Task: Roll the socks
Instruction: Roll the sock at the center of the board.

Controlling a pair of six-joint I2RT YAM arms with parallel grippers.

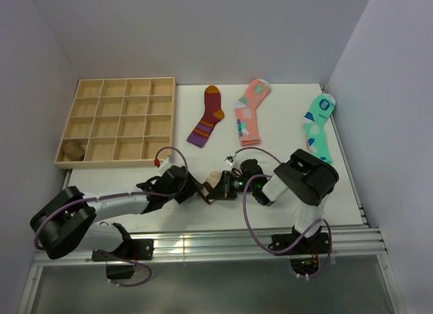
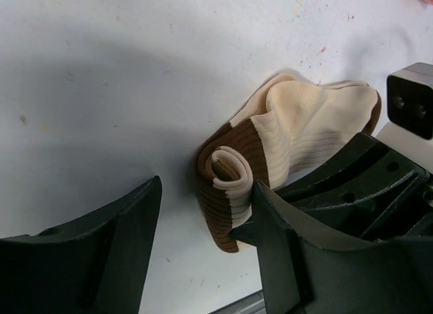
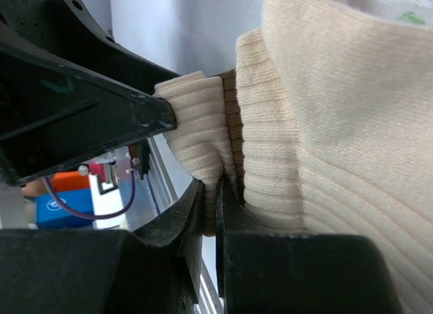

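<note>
- Only the overhead view shows the wider table (image 1: 284,124). A wooden tray (image 1: 115,163) sits upper left, and a maroon sock (image 1: 208,116), a pink sock (image 1: 250,112) and a green sock (image 1: 318,128) lie along the top.
- Only the left wrist view shows the socks (image 2: 284,131) as a roll, with a beige-and-brown curl at centre and loose beige cloth upper right.
- From overhead the socks (image 1: 214,185) sit low in the middle, mostly hidden by both hands. I cannot tell whether two socks are in the bundle.
- The left hand (image 2: 206,192) has its jaws well apart and grips nothing. The curl's end lies between them, just beside the finger on the frame's right.
- The right hand (image 3: 211,199) is pinched nearly closed on a fold of ribbed beige cloth, at the bottom centre of its view.
</note>
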